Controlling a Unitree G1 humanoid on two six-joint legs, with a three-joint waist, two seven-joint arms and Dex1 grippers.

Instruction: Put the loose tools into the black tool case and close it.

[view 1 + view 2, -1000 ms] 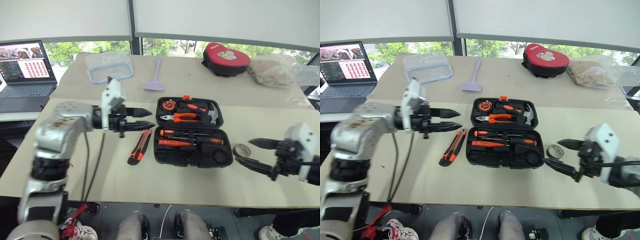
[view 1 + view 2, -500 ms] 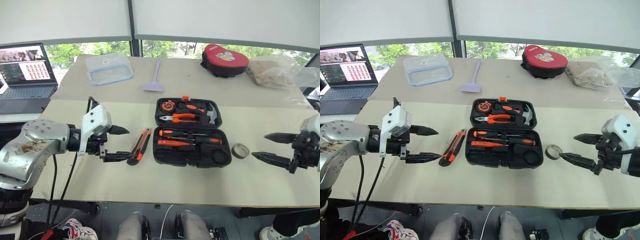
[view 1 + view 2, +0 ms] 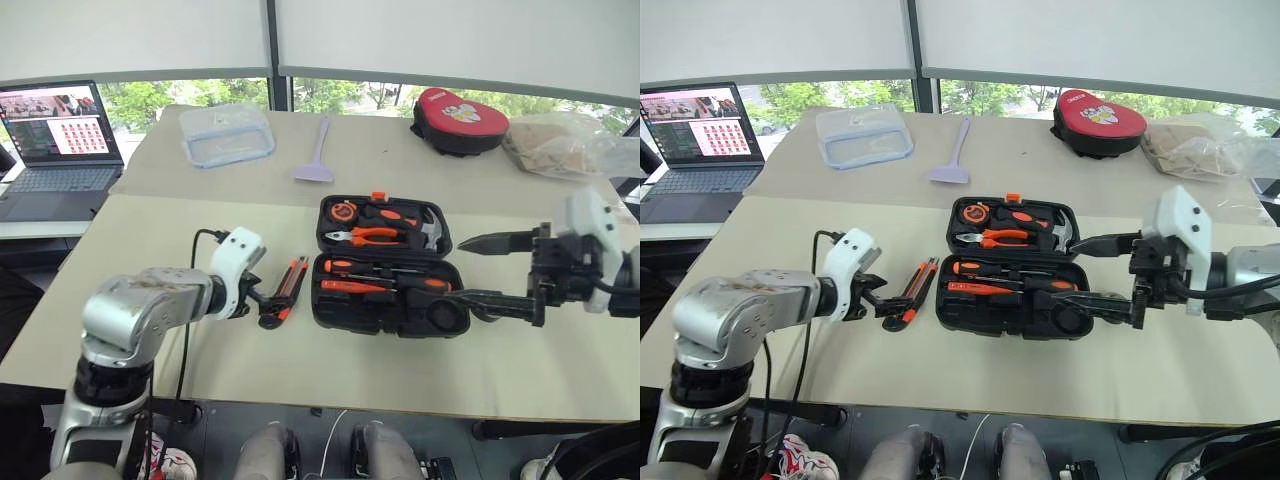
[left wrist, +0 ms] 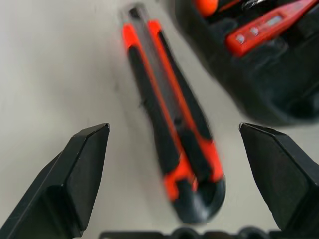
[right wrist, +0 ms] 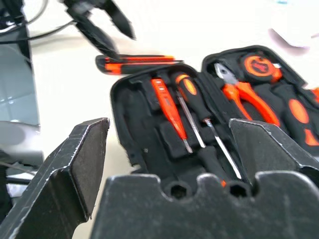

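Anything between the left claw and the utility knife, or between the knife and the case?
Nothing visible. The left claw is open, its fingers either side of the utility knife with bare table between. The knife lies just beside the open black tool case, nothing between them.

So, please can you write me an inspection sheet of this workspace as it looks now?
Surface: beige table, two sections joined.
Job's things: black tool case lies open, with screwdrivers in its near half and pliers, hammer and tape measure in the far half. Utility knife lies loose on the table beside the case.
Clutter: clear lidded box, lilac scraper, red pouch, plastic bag.
Grippers: left gripper open, fingers either side of the knife's end, not closed on it. Right gripper open, at the case's edge.
Cables: black cable along the left arm.
Surroundings: open laptop on a side desk, windows with blinds.
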